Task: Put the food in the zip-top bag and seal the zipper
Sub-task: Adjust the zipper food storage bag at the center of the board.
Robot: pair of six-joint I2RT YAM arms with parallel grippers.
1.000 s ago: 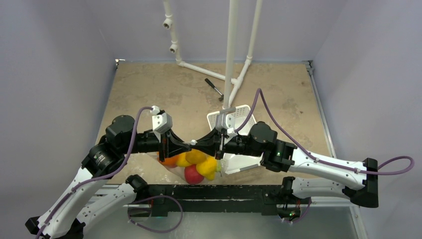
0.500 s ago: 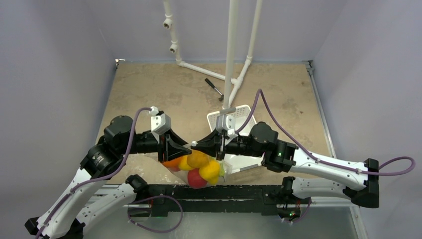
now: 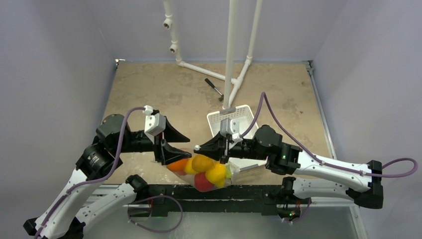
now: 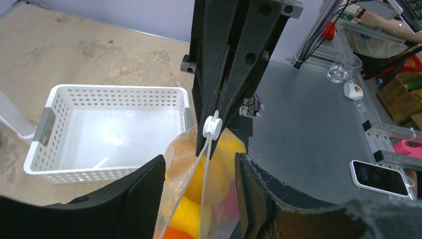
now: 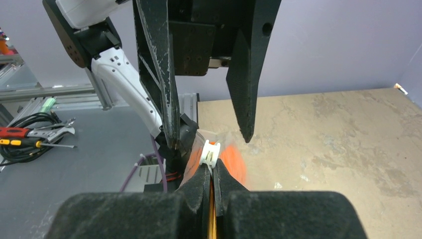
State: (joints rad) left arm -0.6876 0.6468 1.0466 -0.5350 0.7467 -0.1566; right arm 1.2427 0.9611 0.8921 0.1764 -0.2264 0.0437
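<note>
- Zip-top bag (image 3: 200,173): clear crinkly plastic, filled, hanging below the right fingers (image 5: 199,185). It is at the near edge of the tabletop (image 3: 149,89), between the two arms. Whether its bottom rests on anything cannot be told.
- Food (image 4: 211,181): inside the bag, with orange, yellow and red pieces visible and a sliver of green on the right side in the top view.
- Zipper (image 4: 201,179): pale strip running down from the pinch point. Its white slider (image 4: 214,126) sits right at the right fingertips.
- Right fingers: pressed together, pinching the bag's top edge beside the slider.
- Left fingers (image 4: 142,199): spread wide and holding nothing. The bag's upper part lies in the gap between them.
- White perforated basket (image 4: 119,91): on the tabletop, just beyond the right arm's wrist.
- Black-handled tool (image 3: 214,87): lying on the tabletop near the white pipe frame (image 3: 230,50), well apart from the bag.
</note>
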